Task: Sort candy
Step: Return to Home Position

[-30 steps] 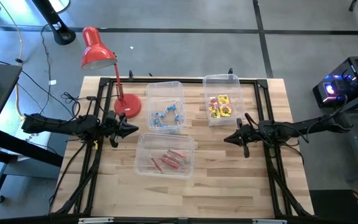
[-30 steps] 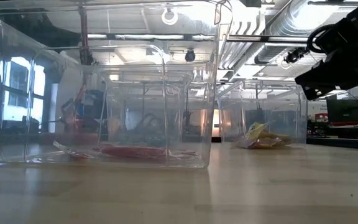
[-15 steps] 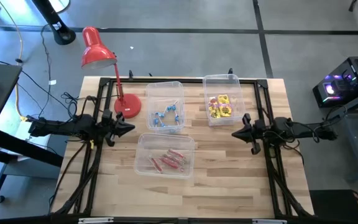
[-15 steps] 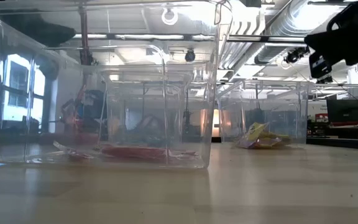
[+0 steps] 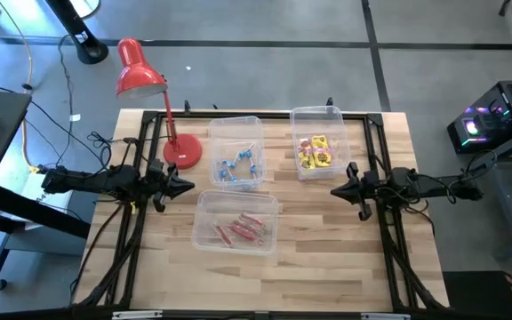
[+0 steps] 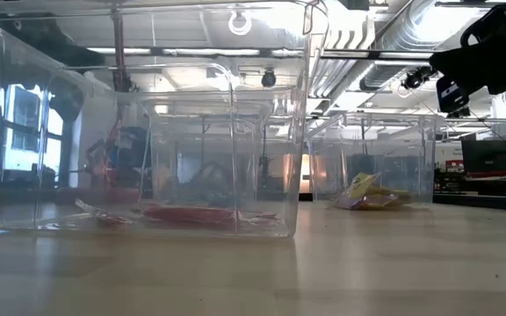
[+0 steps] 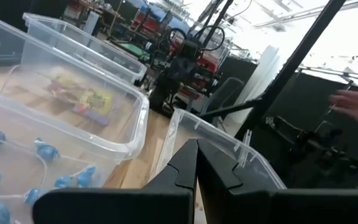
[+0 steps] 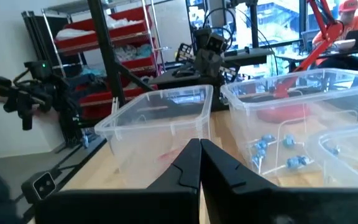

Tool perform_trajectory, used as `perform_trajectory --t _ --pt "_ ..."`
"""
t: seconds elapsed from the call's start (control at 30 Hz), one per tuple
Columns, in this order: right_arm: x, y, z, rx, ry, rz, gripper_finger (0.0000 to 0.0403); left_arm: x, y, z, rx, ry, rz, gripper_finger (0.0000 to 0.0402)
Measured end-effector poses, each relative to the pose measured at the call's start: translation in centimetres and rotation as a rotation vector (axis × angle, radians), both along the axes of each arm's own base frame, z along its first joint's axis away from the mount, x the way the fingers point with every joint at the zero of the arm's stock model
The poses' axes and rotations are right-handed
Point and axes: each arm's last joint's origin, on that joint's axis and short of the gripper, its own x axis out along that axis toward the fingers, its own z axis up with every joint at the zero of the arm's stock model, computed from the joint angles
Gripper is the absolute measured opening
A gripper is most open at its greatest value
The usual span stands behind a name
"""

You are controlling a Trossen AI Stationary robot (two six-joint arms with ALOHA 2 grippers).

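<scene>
Glossy, slim red candy sticks (image 5: 243, 229), tiny blue twists (image 5: 238, 167) and squarish yellow packets (image 5: 315, 152) lie in 3 separate clear plastic bins (image 5: 210, 200) on the wood-plank table (image 5: 309, 267). The left gripper (image 5: 188, 187) and right gripper (image 5: 334, 191) hover beside the bins, fingers pinched together, empty.

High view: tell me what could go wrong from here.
1. The left gripper, shut, sits close to the base of the red lamp; a sideways swing of that arm might knock the lamp toward the bins.
2. The right gripper, shut, is near the clear bin holding the yellow candy; a nudge could slide that bin.
3. Loose cables lie by the left arm and may snag.
</scene>
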Motion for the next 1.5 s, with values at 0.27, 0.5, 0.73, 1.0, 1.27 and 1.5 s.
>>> perform_trajectory --t 0.27,0.5,0.73,1.0,1.27,1.5 --pt "0.02 0.0 -0.4 -0.004 0.041 0.0 0.0 0.0 0.0 0.03 0.0 -0.003 0.0 0.0" --pt "0.02 0.0 -0.39 -0.004 0.04 0.0 0.0 0.0 0.0 0.03 0.0 -0.003 0.0 0.0" --pt "0.02 0.0 -0.41 -0.004 0.041 0.0 0.0 0.0 0.0 0.03 0.0 -0.003 0.0 0.0" --pt "0.02 0.0 -0.4 -0.004 0.041 0.0 0.0 0.0 0.0 0.03 0.0 -0.003 0.0 0.0001" --pt "0.02 0.0 -0.4 -0.004 0.041 0.0 0.0 0.0 0.0 0.03 0.0 -0.003 0.0 0.0" --pt "0.02 0.0 -0.4 -0.004 0.041 0.0 0.0 0.0 0.0 0.03 0.0 -0.003 0.0 0.0"
